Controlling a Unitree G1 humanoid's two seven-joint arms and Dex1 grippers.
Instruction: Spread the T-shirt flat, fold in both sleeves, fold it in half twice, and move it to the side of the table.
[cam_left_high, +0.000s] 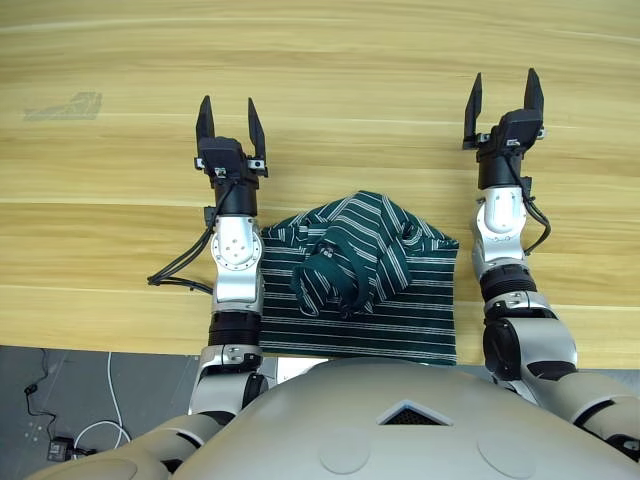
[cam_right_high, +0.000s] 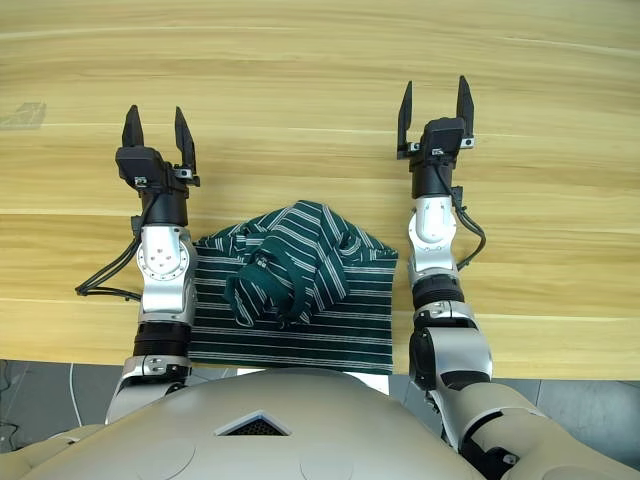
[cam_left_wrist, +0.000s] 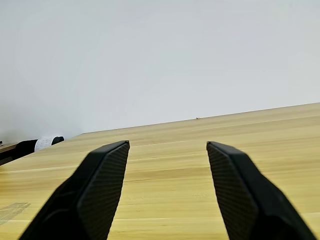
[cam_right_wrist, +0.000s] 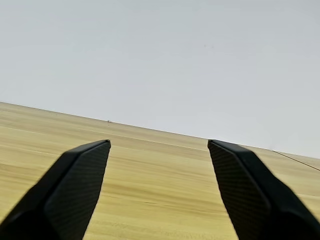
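Observation:
A dark green T-shirt with thin white stripes lies crumpled on the wooden table, at the near edge between my two arms. Its lower part lies flat and a bunched heap rests on top. My left gripper stands open above the bare wood, beyond the shirt's left side. My right gripper stands open too, farther out past the shirt's right side. Neither touches the cloth. In the wrist views the left gripper and the right gripper have only table between their fingers.
Light wood stretches far ahead and to both sides of the shirt. A faint grey mark lies on the far left of the table. Cables lie on the grey floor below the near left edge.

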